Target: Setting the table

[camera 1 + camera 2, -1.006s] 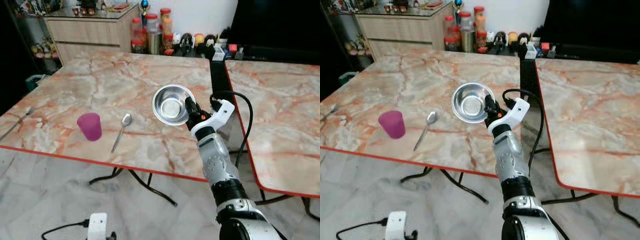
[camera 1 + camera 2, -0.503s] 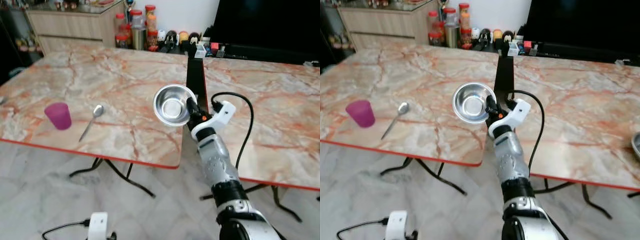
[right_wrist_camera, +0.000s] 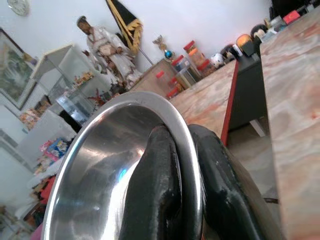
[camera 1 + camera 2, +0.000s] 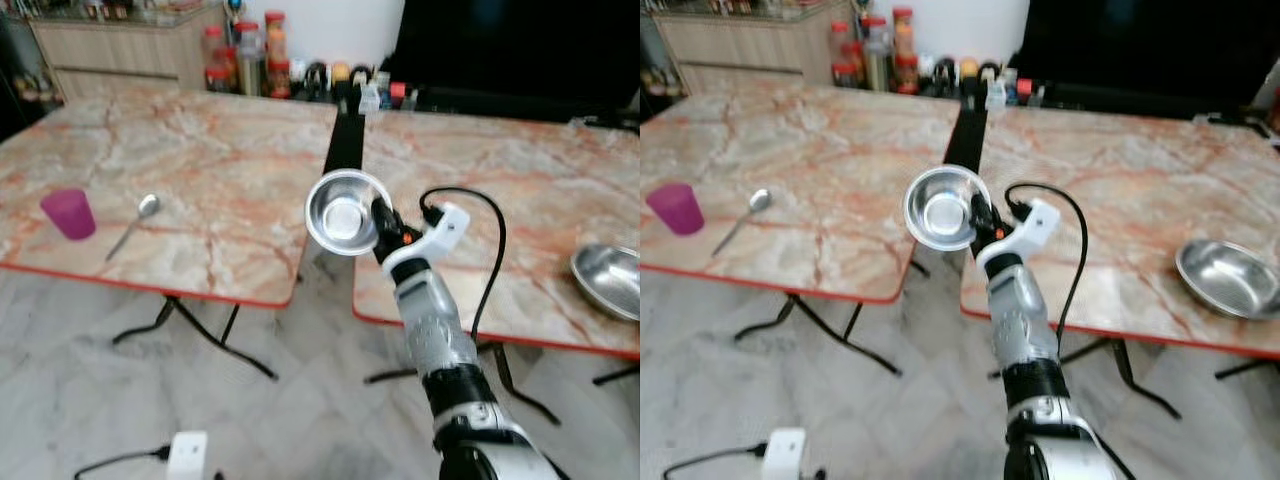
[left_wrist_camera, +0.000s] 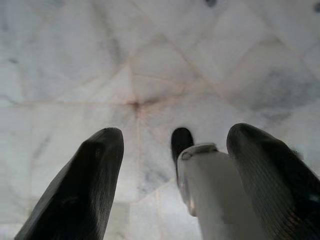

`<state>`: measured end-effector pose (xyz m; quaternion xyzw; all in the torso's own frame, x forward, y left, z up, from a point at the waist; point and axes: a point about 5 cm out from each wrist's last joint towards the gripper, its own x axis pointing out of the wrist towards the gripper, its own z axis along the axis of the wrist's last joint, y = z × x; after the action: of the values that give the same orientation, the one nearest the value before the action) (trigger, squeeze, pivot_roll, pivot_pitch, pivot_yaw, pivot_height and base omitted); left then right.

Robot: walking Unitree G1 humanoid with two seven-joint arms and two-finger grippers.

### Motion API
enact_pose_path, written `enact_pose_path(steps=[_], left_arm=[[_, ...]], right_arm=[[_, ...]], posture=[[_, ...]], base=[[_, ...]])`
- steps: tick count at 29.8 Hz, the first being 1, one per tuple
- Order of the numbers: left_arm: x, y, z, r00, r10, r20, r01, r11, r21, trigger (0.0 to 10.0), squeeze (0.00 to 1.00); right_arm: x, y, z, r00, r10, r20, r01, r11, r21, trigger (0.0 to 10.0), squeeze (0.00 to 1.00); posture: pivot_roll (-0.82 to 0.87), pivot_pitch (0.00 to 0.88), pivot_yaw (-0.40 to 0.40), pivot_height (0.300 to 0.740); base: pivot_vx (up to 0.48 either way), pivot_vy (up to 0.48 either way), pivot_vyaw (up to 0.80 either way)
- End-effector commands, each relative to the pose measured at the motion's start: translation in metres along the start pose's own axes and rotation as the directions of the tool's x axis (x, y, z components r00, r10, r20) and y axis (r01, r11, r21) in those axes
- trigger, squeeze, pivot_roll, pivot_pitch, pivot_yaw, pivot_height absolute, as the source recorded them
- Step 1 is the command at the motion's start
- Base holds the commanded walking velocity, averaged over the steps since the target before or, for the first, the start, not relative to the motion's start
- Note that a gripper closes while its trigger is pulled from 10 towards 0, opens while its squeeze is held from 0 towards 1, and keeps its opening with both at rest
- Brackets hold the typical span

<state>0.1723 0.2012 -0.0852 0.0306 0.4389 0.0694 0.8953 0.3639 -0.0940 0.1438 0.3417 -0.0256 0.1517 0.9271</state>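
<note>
The right gripper (image 4: 378, 215) pinches a steel bowl (image 4: 341, 211) by its rim, carried tilted above the counter (image 4: 220, 190) gap; that thin edge-hold could slip.

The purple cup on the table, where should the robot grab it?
Probably around its side wall, coming in level from the near table edge. The purple cup stands upright with its mouth up near that edge, and the spoon beside it lies apart, so the fingers have room. The right gripper is busy pinching the steel bowl by its rim.
</note>
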Motion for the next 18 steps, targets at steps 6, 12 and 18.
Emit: enact_pose_path(steps=[6, 12, 18], left_arm=[[-0.0006, -0.0101, -0.0026, 0.999, -0.031, -0.011, 0.031, 1.0, 0.002, 10.0, 0.0], [-0.0004, -0.0088, -0.0019, 1.0, -0.027, -0.008, 0.027, 1.0, -0.005, 10.0, 0.0], [-0.0007, -0.0098, -0.0029, 1.0, -0.027, -0.01, 0.026, 1.0, -0.013, 10.0, 0.0]], right_arm=[[-0.0011, 0.0019, -0.0022, 1.0, -0.019, 0.013, 0.018, 1.0, 0.011, 10.0, 0.0], [-0.0034, -0.0006, -0.0036, 0.999, -0.033, 0.004, 0.033, 0.999, 0.001, 10.0, 0.0], [-0.0064, -0.006, -0.0007, 0.998, -0.056, 0.013, 0.056, 0.998, -0.002, 10.0, 0.0]], posture=[[-0.02, 0.0, -0.027, 0.74], [-0.03, 0.0, -0.032, 0.74], [-0.03, 0.0, -0.032, 0.74]], base=[[0.0, -0.281, 0.0], [0.0, -0.282, 0.0], [0.0, -0.282, 0.0]])
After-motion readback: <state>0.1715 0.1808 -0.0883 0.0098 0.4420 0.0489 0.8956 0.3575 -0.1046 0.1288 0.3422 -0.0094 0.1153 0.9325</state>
